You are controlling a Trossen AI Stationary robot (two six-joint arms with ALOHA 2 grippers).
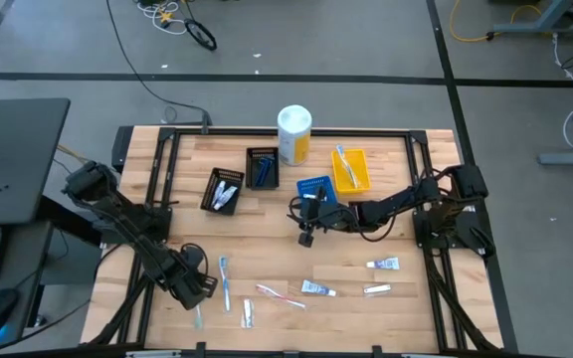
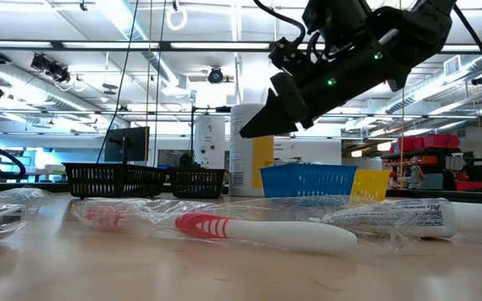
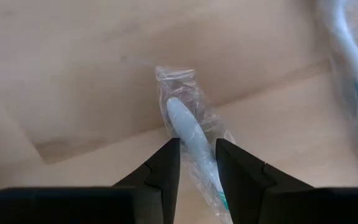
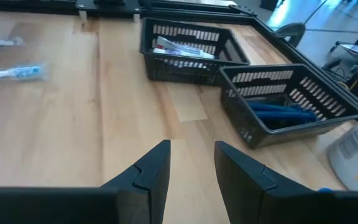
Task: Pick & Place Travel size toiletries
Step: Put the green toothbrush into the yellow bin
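Travel size toiletries lie loose on the wooden table's near half: a light-blue toothbrush [image 1: 225,281], a pink one [image 1: 280,295] [image 2: 258,230], and white tubes [image 1: 317,288] [image 1: 383,264] [image 2: 417,219]. A wrapped white-handled toothbrush [image 1: 198,317] [image 3: 182,118] lies near the front left. My left gripper [image 1: 195,291] [image 3: 197,146] points down over it, open, one finger on each side of its handle. My right gripper [image 1: 306,235] [image 4: 191,149] [image 2: 253,125] hangs open above the table's middle, beside the blue tray [image 1: 316,189], with nothing between its fingers. My left gripper comes from above with its fingers [image 3: 166,165] astride the toothbrush's handle [image 3: 188,134], across its length. The toothbrush lies flat on the table in its clear wrapper. Whether the fingers touch the wrapper, I cannot tell.
Two black trays [image 1: 223,190] [image 1: 262,167] holding items, the blue tray and a yellow tray [image 1: 350,169] stand along the far half, with a white-and-yellow canister [image 1: 293,134] behind them. A black frame [image 1: 157,169] edges the table.
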